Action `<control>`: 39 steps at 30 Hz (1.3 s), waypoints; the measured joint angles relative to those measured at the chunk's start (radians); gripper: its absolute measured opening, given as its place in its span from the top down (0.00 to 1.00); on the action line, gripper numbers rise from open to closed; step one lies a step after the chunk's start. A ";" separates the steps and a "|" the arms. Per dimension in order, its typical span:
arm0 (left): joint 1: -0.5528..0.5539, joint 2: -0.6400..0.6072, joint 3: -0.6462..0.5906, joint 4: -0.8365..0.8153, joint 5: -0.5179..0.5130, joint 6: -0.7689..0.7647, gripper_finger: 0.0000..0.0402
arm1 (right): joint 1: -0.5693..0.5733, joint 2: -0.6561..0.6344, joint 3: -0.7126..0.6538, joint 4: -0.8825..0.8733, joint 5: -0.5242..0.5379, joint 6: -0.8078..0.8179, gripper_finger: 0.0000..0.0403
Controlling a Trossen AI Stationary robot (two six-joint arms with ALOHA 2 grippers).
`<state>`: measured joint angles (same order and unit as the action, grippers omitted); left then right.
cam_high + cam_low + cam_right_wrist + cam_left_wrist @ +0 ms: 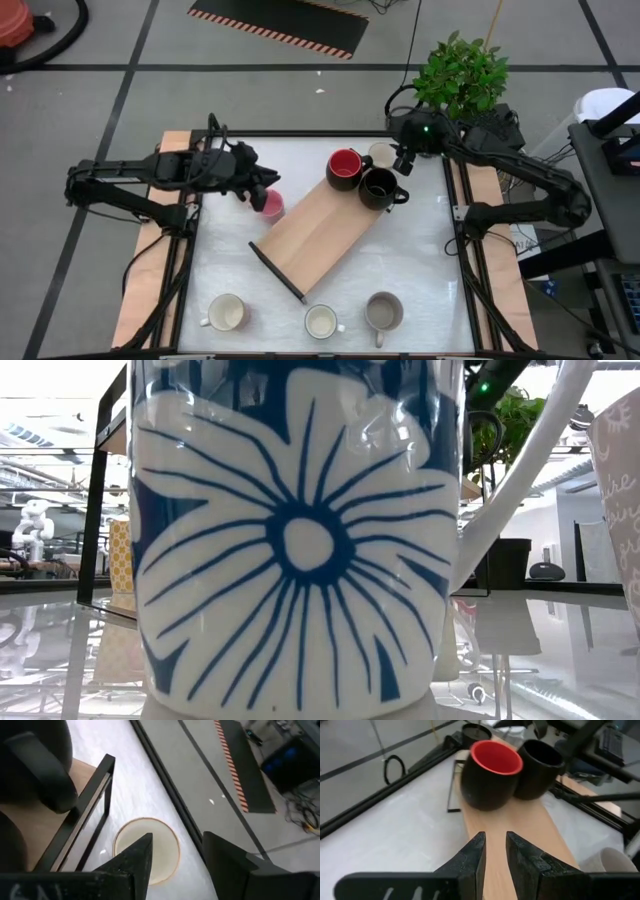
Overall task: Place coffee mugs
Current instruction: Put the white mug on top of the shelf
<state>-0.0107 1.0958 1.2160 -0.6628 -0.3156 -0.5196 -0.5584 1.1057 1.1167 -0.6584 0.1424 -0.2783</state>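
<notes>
A red-and-dark mug (346,168) (490,775) and a black mug (380,187) (535,767) stand side by side on the far end of a raised wooden board (318,230). A pink mug (271,206) sits on the table at the board's left edge, just under my left gripper (262,188) (495,852). That gripper is open by a narrow gap and points along the board at the red mug. My right gripper (403,162) (177,837) hangs open above a cream mug (382,154) (146,850) at the far edge. Two cream mugs (228,312) (320,322) and a grey one (384,311) stand along the near edge.
A potted green plant (460,75) stands beyond the table's far right corner. The board has a black frame and legs (107,785). In the low view a white mug with a blue flower (300,540) fills the picture, with another mug (618,510) at its right.
</notes>
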 joint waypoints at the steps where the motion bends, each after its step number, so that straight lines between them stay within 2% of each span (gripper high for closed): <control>1: 0.002 0.000 0.000 0.001 -0.006 -0.007 0.81 | -0.015 0.000 -0.010 0.011 -0.022 -0.016 0.60; 9: 0.040 0.000 0.000 0.001 -0.009 -0.021 0.81 | -0.128 0.000 -0.110 0.062 -0.157 -0.249 0.60; 16: 0.079 0.000 0.000 0.001 -0.010 -0.050 0.81 | -0.214 0.000 -0.252 0.136 -0.331 -0.403 0.60; 24: 0.122 0.000 0.000 0.001 -0.011 -0.062 0.81 | -0.228 0.007 -0.327 0.172 -0.368 -0.590 0.60; 32: 0.149 0.000 0.000 0.007 -0.010 -0.062 0.81 | -0.228 0.048 -0.338 0.183 -0.396 -0.624 0.60; 39: 0.169 0.000 0.000 0.077 -0.010 -0.087 0.81 | -0.225 0.078 -0.338 0.203 -0.454 -0.624 0.60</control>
<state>0.1581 1.0954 1.2160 -0.5863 -0.3258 -0.6066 -0.7839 1.1833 0.7788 -0.4559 -0.3112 -0.9028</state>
